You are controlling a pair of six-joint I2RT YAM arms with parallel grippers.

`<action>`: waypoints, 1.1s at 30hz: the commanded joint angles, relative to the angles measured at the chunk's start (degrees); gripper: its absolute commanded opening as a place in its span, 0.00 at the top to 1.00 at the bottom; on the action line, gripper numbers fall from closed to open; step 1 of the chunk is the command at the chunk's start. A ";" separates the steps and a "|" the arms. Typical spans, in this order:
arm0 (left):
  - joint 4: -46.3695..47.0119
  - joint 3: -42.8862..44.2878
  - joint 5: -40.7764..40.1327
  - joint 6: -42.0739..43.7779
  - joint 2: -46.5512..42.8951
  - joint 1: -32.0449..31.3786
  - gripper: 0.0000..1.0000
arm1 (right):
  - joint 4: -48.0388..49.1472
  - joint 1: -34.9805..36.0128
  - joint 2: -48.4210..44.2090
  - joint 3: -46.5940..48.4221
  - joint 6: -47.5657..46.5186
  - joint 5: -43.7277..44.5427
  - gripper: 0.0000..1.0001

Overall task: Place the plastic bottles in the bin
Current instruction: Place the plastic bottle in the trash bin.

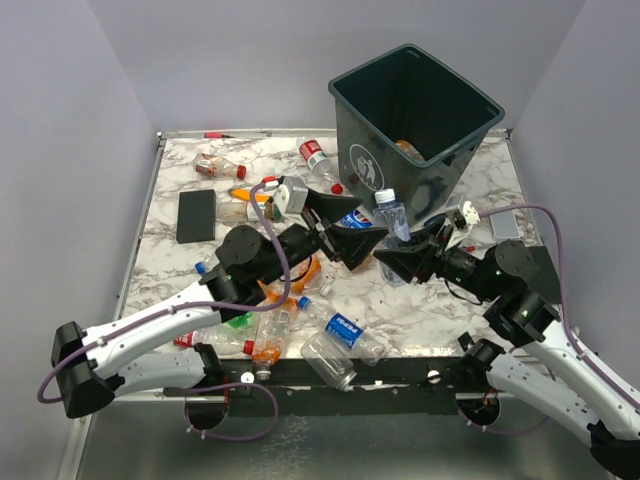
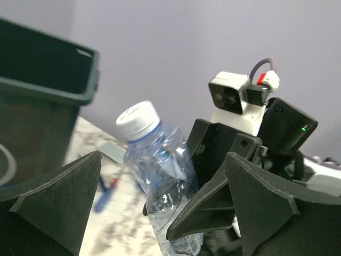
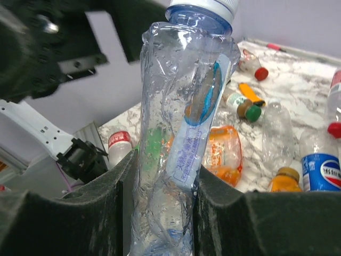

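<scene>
R hand [image 1: 400, 260] is squeezing a crumpled clear bottle [image 3: 181, 106] w/ white cap, blue label; L hand [image 1: 348, 238] is gaping wide.

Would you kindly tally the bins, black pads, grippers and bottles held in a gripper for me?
Bin: 1
Black pads: 2
Grippers, the left gripper and the right gripper: 2
Clear bottle held in the right gripper: 1
Total: 6
</scene>
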 commanded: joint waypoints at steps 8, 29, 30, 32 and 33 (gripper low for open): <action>18.66 -0.68 20.78 -32.86 10.01 5.41 0.29 | 8.71 0.25 -1.13 -1.49 -0.97 -0.16 0.77; 19.05 0.11 24.17 -31.41 14.05 5.32 0.71 | 3.35 0.25 1.45 0.95 -0.84 -2.81 0.67; 18.94 -0.20 23.62 -30.59 13.54 5.32 0.76 | 1.95 0.20 1.68 1.47 -0.56 -2.92 0.57; 17.88 -0.78 22.64 -28.60 12.24 5.32 0.82 | -3.03 0.25 2.00 3.75 -0.15 -2.90 0.30; 16.88 -1.05 22.14 -27.19 11.59 5.32 0.83 | -5.49 0.20 1.91 5.07 0.12 -2.52 0.20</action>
